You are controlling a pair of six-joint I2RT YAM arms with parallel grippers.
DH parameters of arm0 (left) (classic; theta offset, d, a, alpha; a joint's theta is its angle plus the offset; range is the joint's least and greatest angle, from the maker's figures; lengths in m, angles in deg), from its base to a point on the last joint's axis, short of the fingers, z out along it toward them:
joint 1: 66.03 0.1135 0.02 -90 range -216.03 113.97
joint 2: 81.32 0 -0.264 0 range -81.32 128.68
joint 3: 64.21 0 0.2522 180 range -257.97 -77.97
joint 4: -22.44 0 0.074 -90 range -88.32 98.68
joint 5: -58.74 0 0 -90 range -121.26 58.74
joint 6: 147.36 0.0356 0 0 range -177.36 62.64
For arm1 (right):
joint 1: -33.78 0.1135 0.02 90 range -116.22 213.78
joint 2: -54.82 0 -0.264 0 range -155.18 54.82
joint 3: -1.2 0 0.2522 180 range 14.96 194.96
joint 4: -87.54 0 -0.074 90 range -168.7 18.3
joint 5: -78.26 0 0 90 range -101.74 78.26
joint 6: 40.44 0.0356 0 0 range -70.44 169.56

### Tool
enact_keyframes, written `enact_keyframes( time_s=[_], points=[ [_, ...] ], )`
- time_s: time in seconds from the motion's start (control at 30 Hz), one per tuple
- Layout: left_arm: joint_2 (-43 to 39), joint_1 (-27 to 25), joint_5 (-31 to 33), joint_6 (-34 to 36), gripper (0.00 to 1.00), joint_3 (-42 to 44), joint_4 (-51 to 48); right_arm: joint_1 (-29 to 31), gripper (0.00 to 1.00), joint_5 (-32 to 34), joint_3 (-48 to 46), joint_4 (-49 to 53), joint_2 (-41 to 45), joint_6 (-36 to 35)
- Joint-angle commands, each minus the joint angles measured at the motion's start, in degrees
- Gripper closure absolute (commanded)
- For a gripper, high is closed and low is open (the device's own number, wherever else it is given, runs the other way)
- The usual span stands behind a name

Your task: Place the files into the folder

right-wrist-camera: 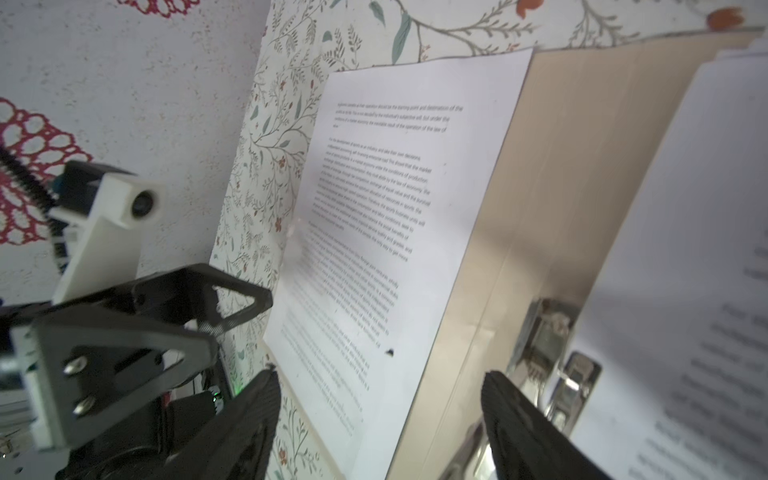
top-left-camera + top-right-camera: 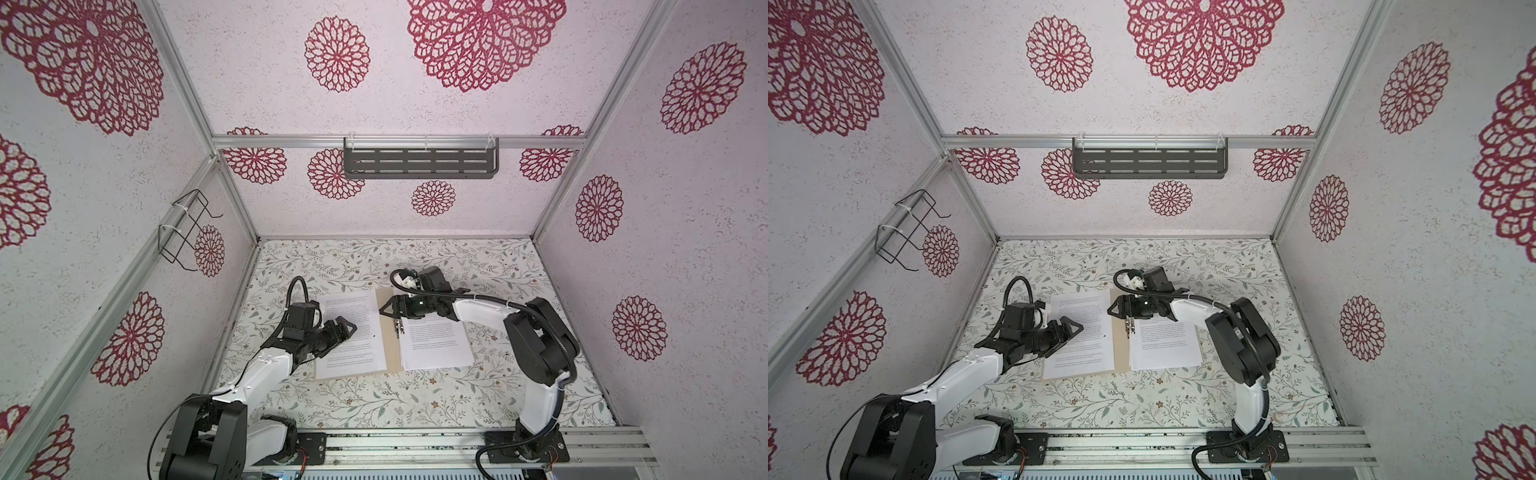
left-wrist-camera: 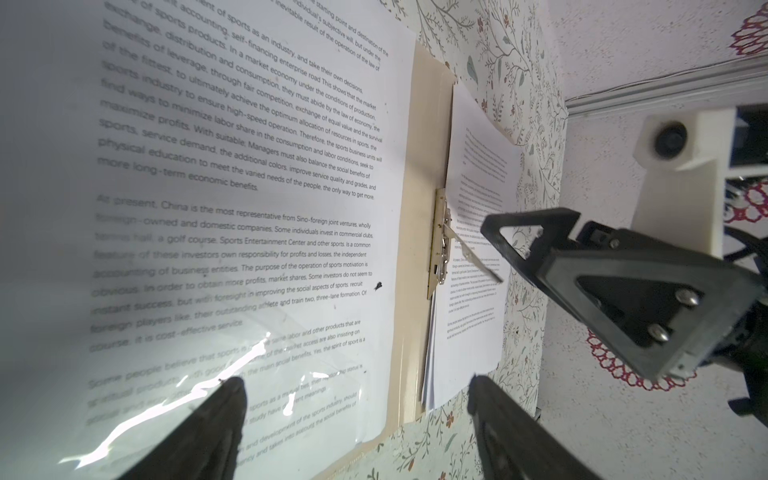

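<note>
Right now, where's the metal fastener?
In a top view, the metal fastener sits mid-table on the inner spine of the open folder, at the left edge of the right-hand paper stack, close beside the right gripper.

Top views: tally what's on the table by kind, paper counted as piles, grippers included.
Folder: 1
Paper piles: 2, left-flap papers, right-flap papers
Metal clip: 1
Grippers: 2, left gripper, right gripper
Total: 6

Most of the folder [image 2: 392,353] beneath the files [image 2: 349,307], their sheet count indistinct.
</note>
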Motion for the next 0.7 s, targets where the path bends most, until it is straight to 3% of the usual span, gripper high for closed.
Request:
enact_keyframes(
  time_s=[0.0, 0.2, 0.23, 0.43, 0.6, 0.67],
  points=[
    [-1.22, 0.49, -0.11, 0.12, 0.13, -0.64, -0.51, 0.72, 0.2, 4.43, -3.0, 2.03, 9.3, -0.06],
    [-1.31, 0.39, 0.33, -0.41, 0.12, -1.09, -1.01, 2.17, 0.15, 21.62, -8.48, 7.02, 18.09, 1.9],
    [-1.71, 0.37, 0.66, -0.59, 0.12, -1.07, -1.15, 2.17, 0.02, 22.86, -9.36, 6.65, 18.96, 3.67],
    [-2.81, 0.24, 0.88, -3.02, 0.1, -0.57, 1.9, 2.78, 0.01, 27.16, -10.29, 7.42, 21.58, 10.02],
    [-2.59, -2.45, 3.67, -4.13, 0.07, -0.46, 4.65, 2.44, 0.01, 30.77, -16.97, 0.72, 25.68, 21.53],
    [-1.72, -4.49, 5.46, -4.2, 0.06, -0.38, 5.96, 2.76, 0.06, 32.68, -18.73, -0.34, 26.52, 27.04]
  ],
)
